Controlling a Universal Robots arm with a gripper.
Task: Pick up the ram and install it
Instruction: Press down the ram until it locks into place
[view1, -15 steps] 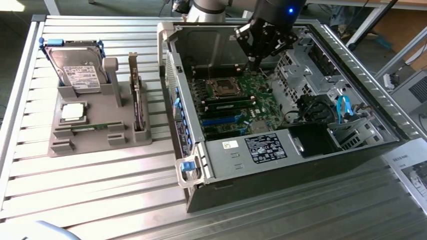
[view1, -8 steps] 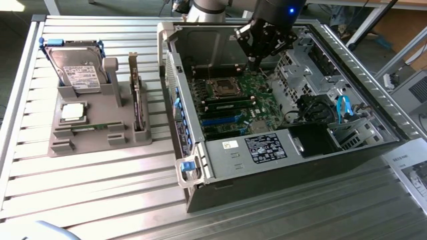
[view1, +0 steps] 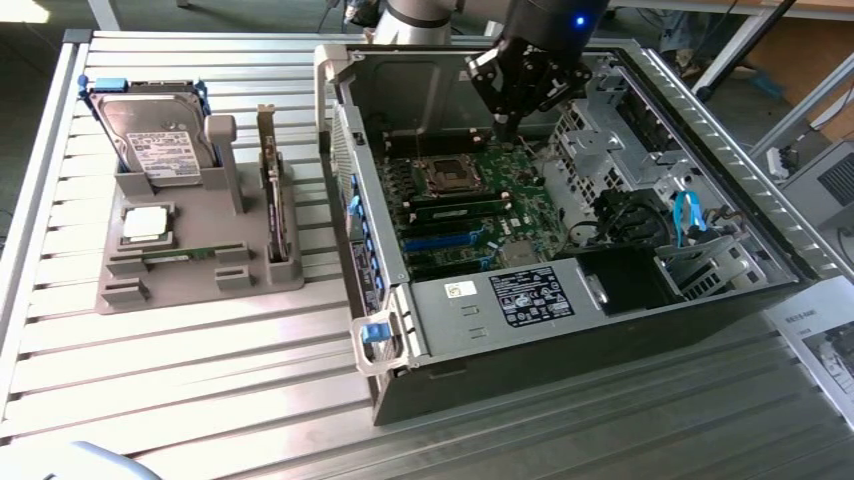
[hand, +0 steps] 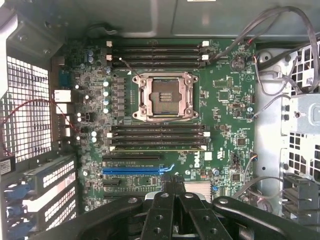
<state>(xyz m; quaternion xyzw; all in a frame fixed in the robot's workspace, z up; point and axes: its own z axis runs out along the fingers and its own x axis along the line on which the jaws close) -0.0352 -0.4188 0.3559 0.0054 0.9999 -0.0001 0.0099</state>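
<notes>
My gripper (view1: 513, 124) hangs inside the open computer case (view1: 400, 330), above the green motherboard (hand: 225, 100). Its dark fingers (hand: 161, 210) come together to a point, shut with nothing between them. One slim green ram stick (view1: 461, 206) sits in a memory slot beside the empty processor socket (hand: 162, 95); from the wrist camera it appears as a thin pale edge (hand: 155, 146). A second slim green ram stick (view1: 178, 257) lies low in the grey parts holder (view1: 174, 290) at the exterior view's left, far from the gripper.
The holder also carries a hard drive (view1: 154, 135), a square silver processor (view1: 146, 223) and an upright expansion card (view1: 274, 200). Loose cables (hand: 270, 35) and a drive cage (view1: 601, 130) crowd one side of the case. A blue slot (hand: 132, 170) lies near the fingertips.
</notes>
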